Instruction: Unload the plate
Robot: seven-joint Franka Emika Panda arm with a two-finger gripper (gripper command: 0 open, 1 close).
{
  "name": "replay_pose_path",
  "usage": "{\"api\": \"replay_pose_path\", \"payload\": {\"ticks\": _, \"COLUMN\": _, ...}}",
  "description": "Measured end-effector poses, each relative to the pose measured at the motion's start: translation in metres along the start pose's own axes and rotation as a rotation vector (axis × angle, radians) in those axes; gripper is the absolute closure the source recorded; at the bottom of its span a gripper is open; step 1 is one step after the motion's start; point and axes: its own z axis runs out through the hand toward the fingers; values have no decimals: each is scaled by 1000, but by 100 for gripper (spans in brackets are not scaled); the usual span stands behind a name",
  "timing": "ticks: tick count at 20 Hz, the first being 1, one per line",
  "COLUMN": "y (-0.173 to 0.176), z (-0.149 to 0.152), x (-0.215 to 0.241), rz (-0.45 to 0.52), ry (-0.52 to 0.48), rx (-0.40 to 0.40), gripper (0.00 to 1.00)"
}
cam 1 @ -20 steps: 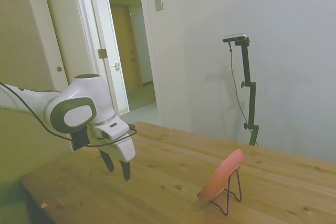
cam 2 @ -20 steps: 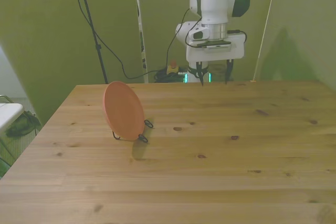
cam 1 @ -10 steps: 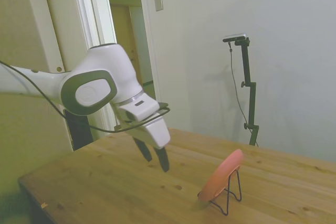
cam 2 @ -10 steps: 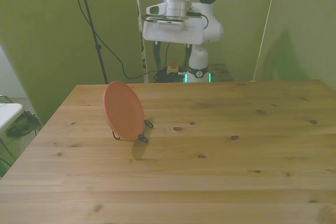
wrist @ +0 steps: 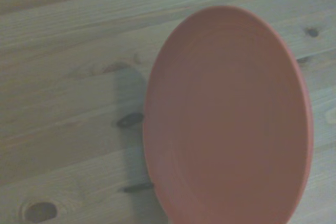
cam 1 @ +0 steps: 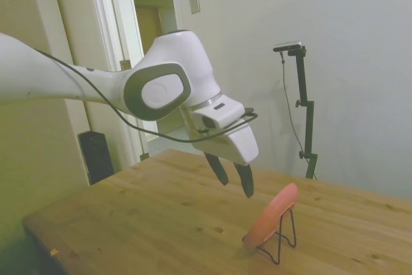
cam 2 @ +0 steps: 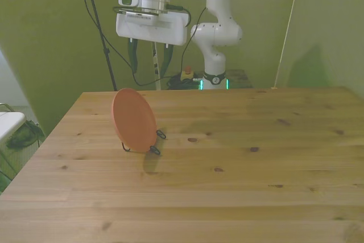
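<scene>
Claw (cam 1: 235, 181) fingers hang down, spread apart, with nothing between them. Just below the claw and a little off to one side stands the plate (cam 1: 273, 214) (cam 2: 134, 119) (wrist: 228, 116). It is pink-orange and round, and it leans back, almost upright, on a thin black wire stand (cam 1: 284, 238) (cam 2: 154, 143). The claw (cam 2: 149, 60) is up in the air and does not touch the plate. The stand sits on the wooden tabletop (cam 1: 161, 223) (cam 2: 239, 169) (wrist: 68, 77). Far behind the claw is an open white door (cam 1: 151, 62).
</scene>
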Motion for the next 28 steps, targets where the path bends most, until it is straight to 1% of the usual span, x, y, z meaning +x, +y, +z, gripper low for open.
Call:
{"api": "replay_pose_path", "payload": {"ticks": 3, "y": -6, "z": 1, "x": 18, "rz": 14, "ry": 37, "rx": -31, "gripper": 0}}
{"api": "replay_pose_path", "payload": {"ticks": 7, "y": -11, "z": 17, "x": 55, "rz": 51, "ry": 73, "rx": -77, "gripper": 0}}
{"api": "replay_pose_path", "payload": {"ticks": 10, "y": -14, "z": 30, "x": 73, "rz": 59, "ry": 86, "rx": -106, "gripper": 0}}
{"api": "replay_pose_path", "payload": {"ticks": 18, "y": -28, "z": 63, "x": 70, "rz": 35, "ry": 55, "rx": -143, "gripper": 0}}
{"api": "replay_pose_path", "payload": {"ticks": 19, "y": -28, "z": 66, "x": 70, "rz": 34, "ry": 52, "rx": -147, "gripper": 100}}
{"api": "replay_pose_path", "payload": {"ticks": 28, "y": -26, "z": 78, "x": 70, "rz": 32, "ry": 36, "rx": -168, "gripper": 100}}
